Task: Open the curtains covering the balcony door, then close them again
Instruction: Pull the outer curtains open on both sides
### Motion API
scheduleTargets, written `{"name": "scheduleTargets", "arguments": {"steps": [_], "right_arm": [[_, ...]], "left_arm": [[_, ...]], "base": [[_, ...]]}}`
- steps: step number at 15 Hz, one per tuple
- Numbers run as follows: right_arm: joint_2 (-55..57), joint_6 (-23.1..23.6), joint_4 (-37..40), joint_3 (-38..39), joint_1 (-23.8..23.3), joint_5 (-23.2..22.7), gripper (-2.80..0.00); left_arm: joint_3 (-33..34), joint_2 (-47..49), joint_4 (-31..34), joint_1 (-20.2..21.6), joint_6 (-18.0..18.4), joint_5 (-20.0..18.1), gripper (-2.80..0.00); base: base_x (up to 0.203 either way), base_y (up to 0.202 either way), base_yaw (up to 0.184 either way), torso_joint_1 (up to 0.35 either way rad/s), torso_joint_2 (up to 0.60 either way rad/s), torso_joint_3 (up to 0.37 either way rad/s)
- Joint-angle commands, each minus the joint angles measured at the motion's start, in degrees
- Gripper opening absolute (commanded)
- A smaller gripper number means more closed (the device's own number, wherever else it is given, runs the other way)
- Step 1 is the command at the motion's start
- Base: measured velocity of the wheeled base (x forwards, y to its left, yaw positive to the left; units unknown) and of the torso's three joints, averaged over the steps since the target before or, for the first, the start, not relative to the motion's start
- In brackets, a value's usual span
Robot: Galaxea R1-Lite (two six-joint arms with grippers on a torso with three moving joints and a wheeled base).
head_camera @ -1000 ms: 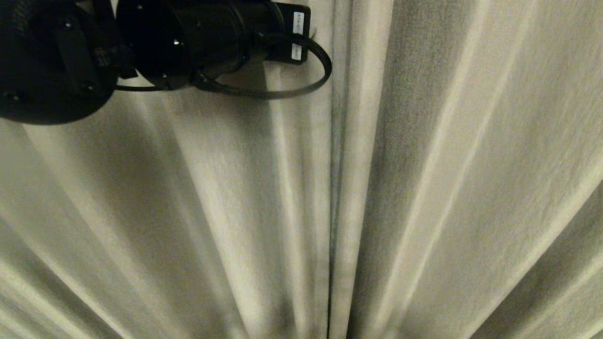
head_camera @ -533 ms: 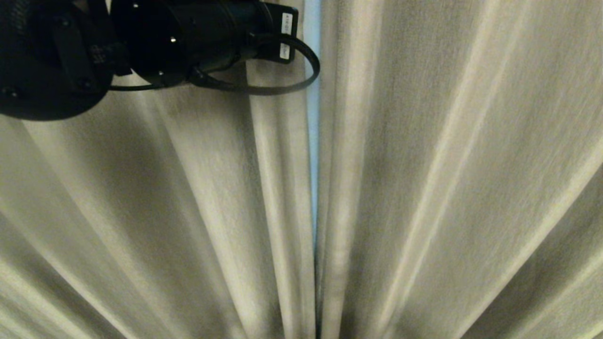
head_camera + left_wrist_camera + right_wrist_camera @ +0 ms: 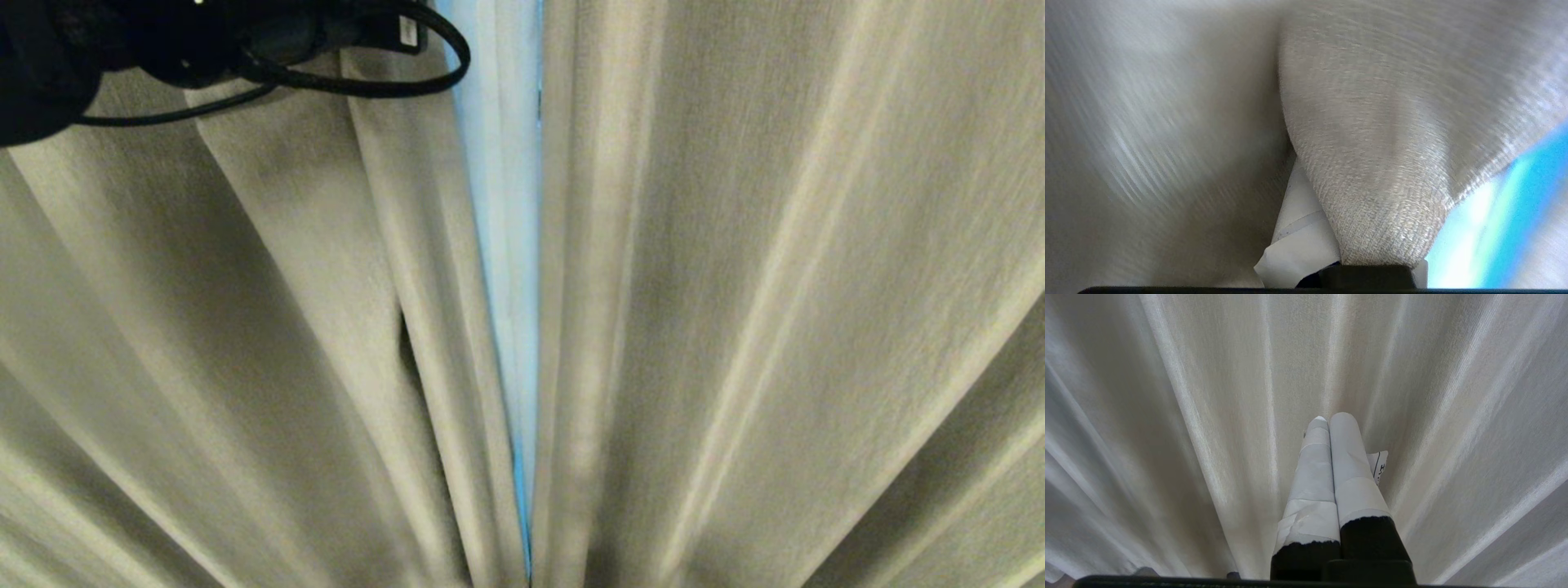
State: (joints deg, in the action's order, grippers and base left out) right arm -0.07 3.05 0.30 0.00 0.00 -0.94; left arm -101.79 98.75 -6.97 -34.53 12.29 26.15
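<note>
From the head camera I'm watching the seam between the two cream drapes of the curtains (image 3: 735, 286) widening: a second ago it was shut, now a pale blue-white strip of sheer (image 3: 508, 204) is showing, so the opening is underway. My left arm (image 3: 49, 57) is sliding off toward the upper left, its gripper out of frame here. At the left wrist, the left gripper (image 3: 1343, 265) is clamping one fold of the left drape. At the right wrist, the right gripper (image 3: 1331, 457) is hanging closed and empty, facing the drape.
</note>
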Motion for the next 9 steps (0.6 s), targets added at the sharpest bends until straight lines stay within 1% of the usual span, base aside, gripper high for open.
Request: {"name": "scheduleTargets", "arguments": {"steps": [1,4,6,7,9], "right_arm": [[0.1,0.0,0.0,0.0,0.0,0.0,-2.8],[0.1,0.0,0.0,0.0,0.0,0.0,-2.8],[0.1,0.0,0.0,0.0,0.0,0.0,-2.8],[0.1,0.0,0.0,0.0,0.0,0.0,-2.8],[0.1,0.0,0.0,0.0,0.0,0.0,-2.8]], "left_arm": [[-0.5,-2.2,-0.2,3.2,0.0,0.0,-2.8],[0.2,-4.8,-0.2,7.5,-0.2,-1.0,-2.8],[0.7,-6.3,-0.2,11.5,-0.6,-2.6,-2.8],[1.2,-7.0,-0.2,13.3,-1.4,-3.4,-2.8],[3.5,-9.4,-0.2,17.8,-4.1,-5.2,-2.8]], "base": [[0.0,0.0,0.0,0.0,0.0,0.0],[0.0,0.0,0.0,0.0,0.0,0.0],[0.0,0.0,0.0,0.0,0.0,0.0],[0.0,0.0,0.0,0.0,0.0,0.0],[0.0,0.0,0.0,0.0,0.0,0.0]]}}
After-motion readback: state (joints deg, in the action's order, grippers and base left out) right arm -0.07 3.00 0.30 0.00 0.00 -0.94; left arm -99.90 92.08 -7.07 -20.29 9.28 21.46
